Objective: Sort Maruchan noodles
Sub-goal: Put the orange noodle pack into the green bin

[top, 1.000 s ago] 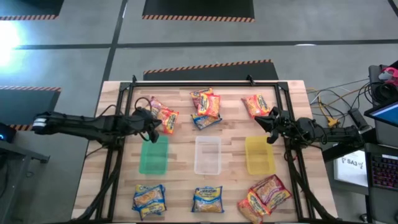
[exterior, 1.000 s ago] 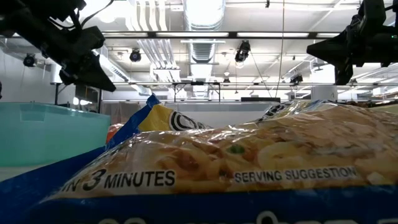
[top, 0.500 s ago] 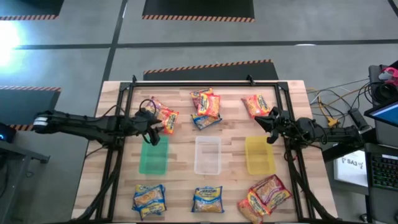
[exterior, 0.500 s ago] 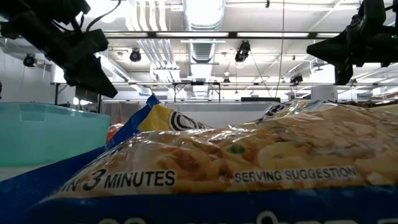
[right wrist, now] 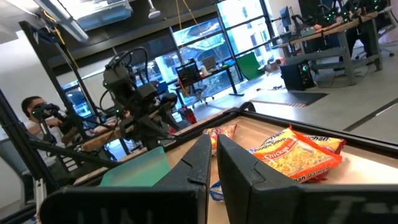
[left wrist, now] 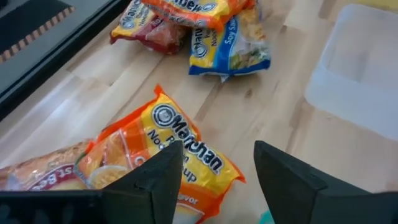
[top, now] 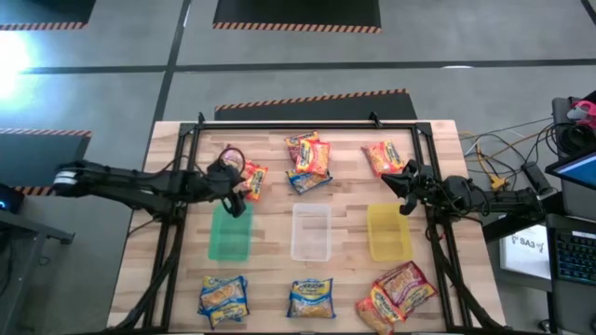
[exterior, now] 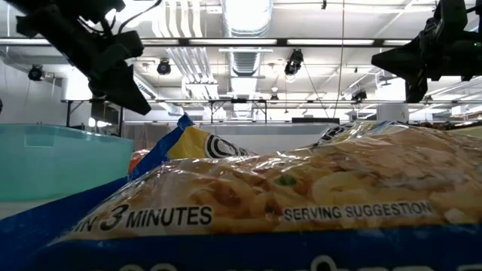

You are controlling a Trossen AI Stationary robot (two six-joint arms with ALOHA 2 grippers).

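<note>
Orange-yellow Maruchan packet [left wrist: 180, 165] is lying under the left gripper [left wrist: 214, 180], whose fingers are gaping empty above it, so descending and pinching seems next, while the right gripper [top: 406, 188], nearly closed, is waiting.

My two arms are dark, slim and jointed, with black cables looping along them. My left arm has a pale band near its shoulder end. My left end effector [left wrist: 214, 180] has two matte black, wedge-shaped fingers [left wrist: 155, 180]. My right end effector [right wrist: 211, 163] has the same flat black fingers.
</note>
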